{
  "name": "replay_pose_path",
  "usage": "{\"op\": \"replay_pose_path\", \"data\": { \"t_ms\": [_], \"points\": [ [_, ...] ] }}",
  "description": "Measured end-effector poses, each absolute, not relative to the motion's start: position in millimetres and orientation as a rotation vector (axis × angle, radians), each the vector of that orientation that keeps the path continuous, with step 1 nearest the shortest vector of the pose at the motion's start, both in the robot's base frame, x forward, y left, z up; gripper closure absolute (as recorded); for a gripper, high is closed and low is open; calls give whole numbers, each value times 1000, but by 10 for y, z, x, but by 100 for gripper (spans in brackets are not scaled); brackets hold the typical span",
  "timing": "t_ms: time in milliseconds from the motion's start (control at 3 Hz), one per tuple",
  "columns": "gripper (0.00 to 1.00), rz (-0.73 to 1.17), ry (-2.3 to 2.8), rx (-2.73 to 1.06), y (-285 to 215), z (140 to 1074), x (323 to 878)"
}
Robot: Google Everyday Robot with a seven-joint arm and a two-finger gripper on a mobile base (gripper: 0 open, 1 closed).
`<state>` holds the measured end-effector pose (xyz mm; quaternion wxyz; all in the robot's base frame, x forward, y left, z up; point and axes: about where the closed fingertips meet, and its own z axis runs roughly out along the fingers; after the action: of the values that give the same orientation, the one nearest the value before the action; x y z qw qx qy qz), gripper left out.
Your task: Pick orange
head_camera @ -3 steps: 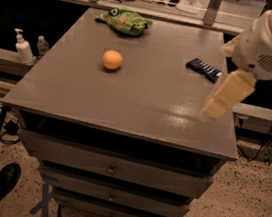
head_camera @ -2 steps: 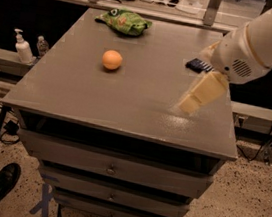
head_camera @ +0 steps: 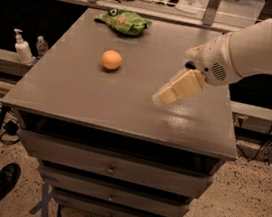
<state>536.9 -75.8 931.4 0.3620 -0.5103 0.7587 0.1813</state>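
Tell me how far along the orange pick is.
Done: nothing yet. The orange sits untouched on the grey cabinet top, nearer the camera than the green snack bag. In hand: the approach. The gripper hangs over the top on the orange's right in the camera view, clearly apart from it. Left: close that gap, grasp the orange and lift it.

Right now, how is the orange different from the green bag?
The orange is round and smooth; the green bag is flat and crinkly. The orange is smaller than the green bag. The orange sits mid-table, the green bag near the far edge. Both rest on the table; the gripper hovers apart from both.
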Motion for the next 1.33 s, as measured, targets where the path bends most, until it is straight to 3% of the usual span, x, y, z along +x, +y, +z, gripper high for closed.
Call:
{"op": "replay_pose_path", "data": {
  "t_ms": [667,1333],
  "points": [
    [0,473,1938,-1249,-699,9226,5501],
    [0,530,1817,-1110,-402,8968,6125]
  ]
}}
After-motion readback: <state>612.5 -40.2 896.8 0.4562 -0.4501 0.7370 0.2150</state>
